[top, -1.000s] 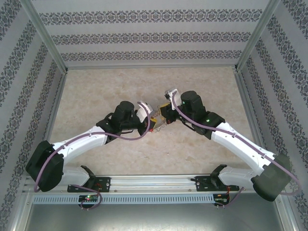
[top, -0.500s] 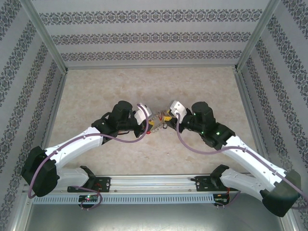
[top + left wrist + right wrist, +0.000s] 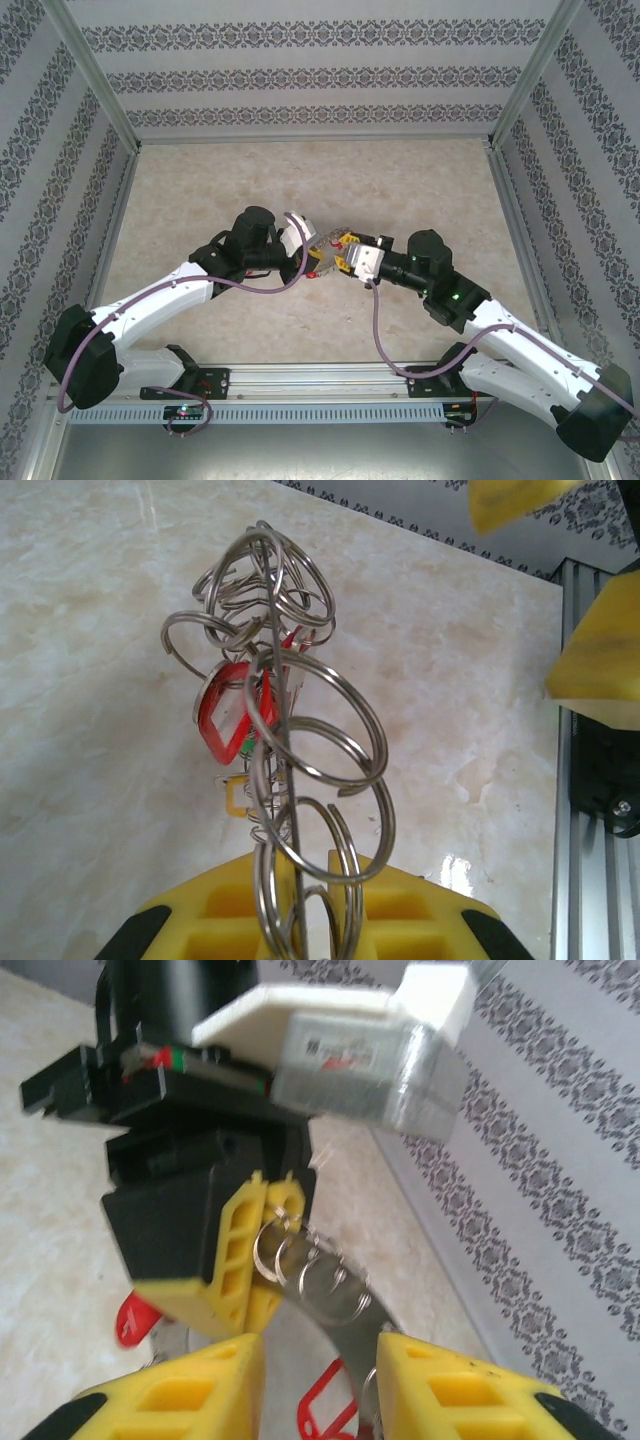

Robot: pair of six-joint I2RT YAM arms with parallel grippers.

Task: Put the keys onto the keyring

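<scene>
Desk [image 3: 200,200] centre is where both arms meet. The left fingers [image 3: 235,1250] are clenched on the keyring [image 3: 290,740] and hold it upright above the surface, while the right fingers [image 3: 180,1390] stand parted just to its right, the ring's arc passing through their gap, ungripped. Keys [image 3: 228,712] with red and green tags already dangle among the wreath of loops, so the threading looks well along, though I cannot tell whether any key is left to add.
</scene>
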